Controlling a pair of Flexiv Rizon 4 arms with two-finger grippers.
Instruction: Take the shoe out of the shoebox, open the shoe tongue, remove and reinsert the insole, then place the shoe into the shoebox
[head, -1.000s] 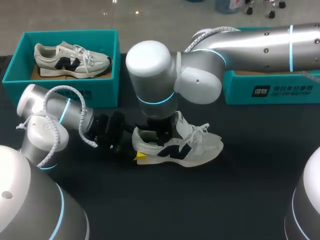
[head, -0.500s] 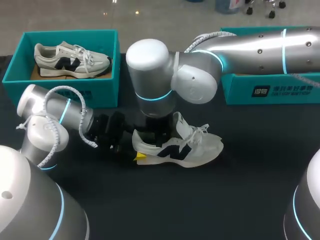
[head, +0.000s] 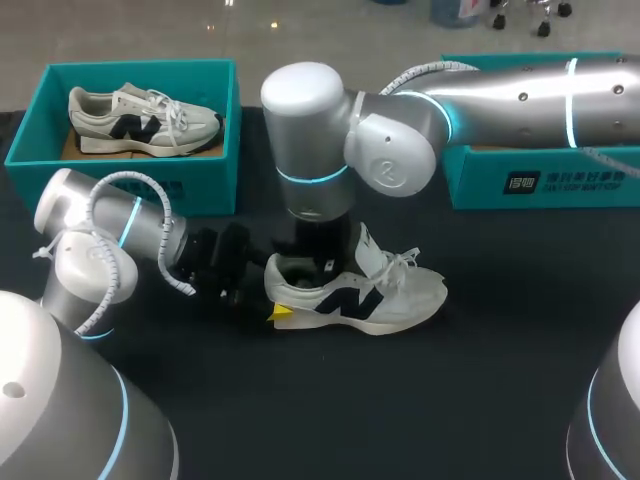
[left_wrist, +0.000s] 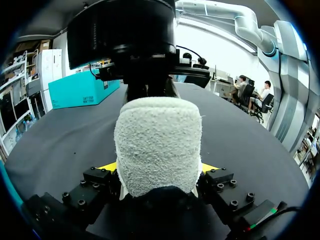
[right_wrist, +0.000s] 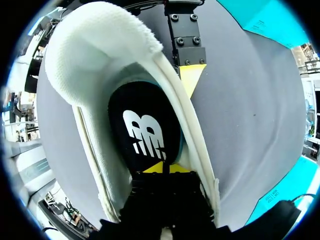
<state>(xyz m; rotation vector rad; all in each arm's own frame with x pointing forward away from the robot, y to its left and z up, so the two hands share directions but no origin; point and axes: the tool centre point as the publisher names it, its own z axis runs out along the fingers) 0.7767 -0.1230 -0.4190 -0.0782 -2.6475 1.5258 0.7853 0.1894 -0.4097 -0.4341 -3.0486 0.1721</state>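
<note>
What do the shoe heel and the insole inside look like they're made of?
Shoe heel: white, matte, probably terry-like fabric, going by its nubbly looped surface.
Insole: black, smooth, matte, with a white printed logo; likely fabric-covered foam, but unsure.

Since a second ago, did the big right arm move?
Yes. In the head view the right arm shifted slightly, its gripper moving down inside the shoe, which stayed put on the table.
</note>
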